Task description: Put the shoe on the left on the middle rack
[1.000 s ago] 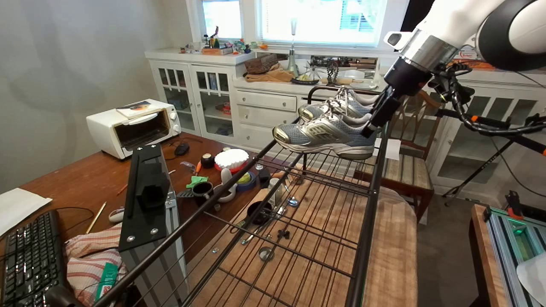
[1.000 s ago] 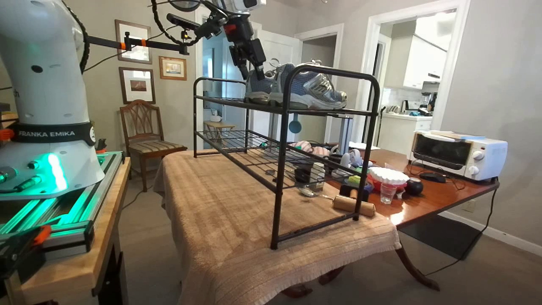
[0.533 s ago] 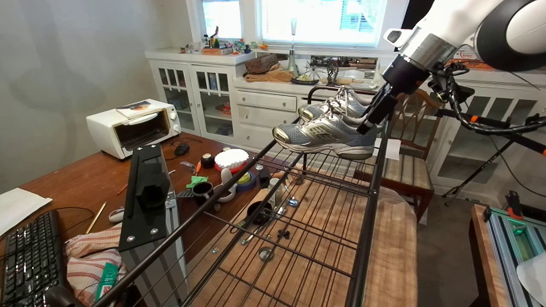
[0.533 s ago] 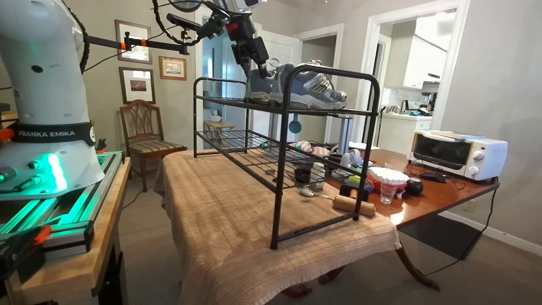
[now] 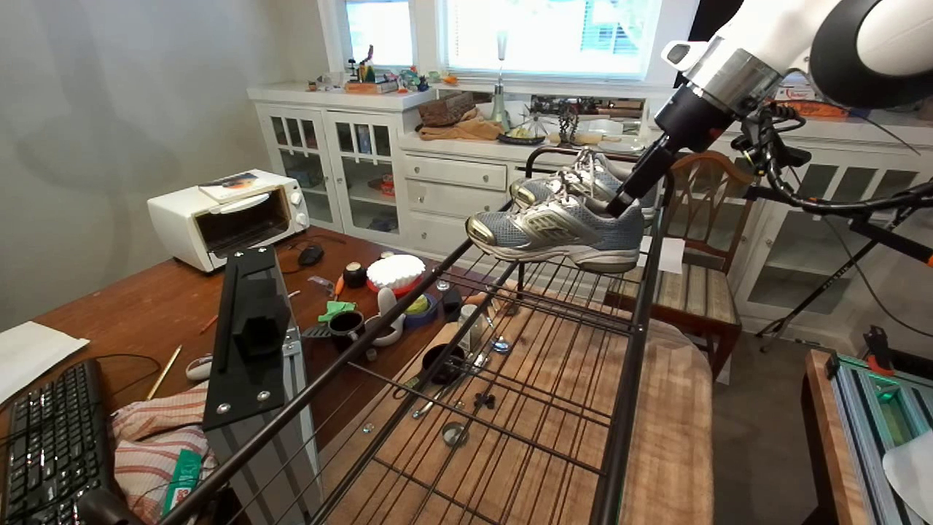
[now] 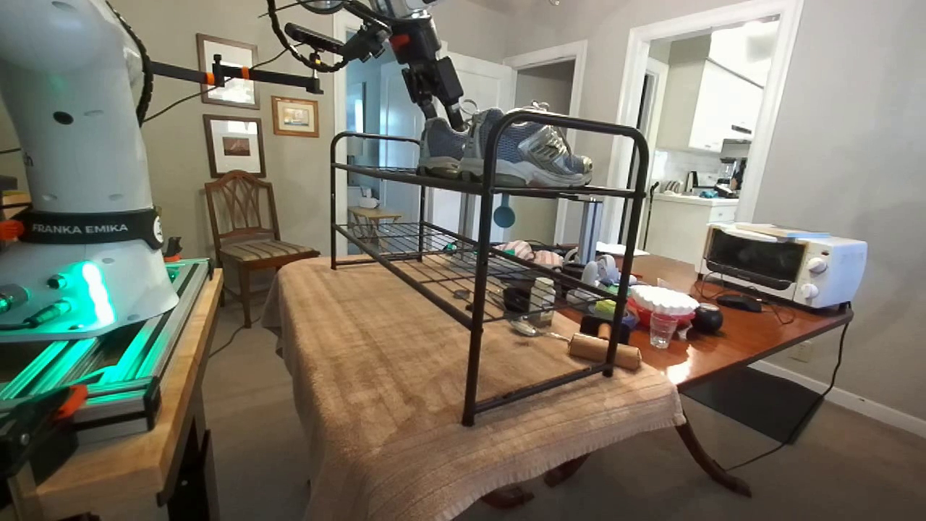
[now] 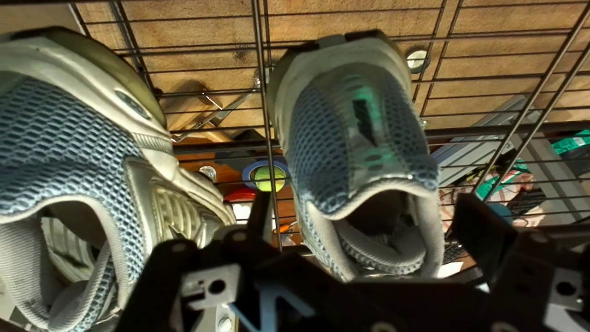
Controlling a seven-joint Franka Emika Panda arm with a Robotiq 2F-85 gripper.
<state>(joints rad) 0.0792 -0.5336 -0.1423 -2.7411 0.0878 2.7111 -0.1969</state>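
In an exterior view, one gripper (image 5: 618,206) reaches down to the heel of the left shoe (image 5: 557,232), its end overlapping the edge of the foot opening. Past the gripper, on the side away from the camera, is the second shoe (image 5: 594,181); the two sit upright, side by side, on the top shelf (image 5: 634,357). Well apart from the gripper, on the table (image 5: 120,273), are one toaster oven (image 5: 229,219), one mouse (image 5: 311,255) and one keyboard (image 5: 55,437). One chair (image 5: 696,292) stands behind the gripper. In an exterior view, two fingers (image 6: 456,117) point down, parted, at the heel of the left shoe, with the second shoe on the camera's side of them. Below the gripper stands one black rack (image 6: 477,304) with two wire shelves in sight: the top shelf carrying both shoes, and the middle shelf (image 6: 405,242) one level lower. Lower than the gripper again are one rolling pin (image 6: 604,349) and one clear cup (image 6: 662,329); three framed pictures (image 6: 295,116) hang on the wall behind it. In the wrist view, the gripper stands spread wide, one finger on either side of the left shoe; whether either touches it cannot be told. The second shoe lies outside the fingers. Beneath, seen through the wires, is one tennis ball (image 7: 268,179).
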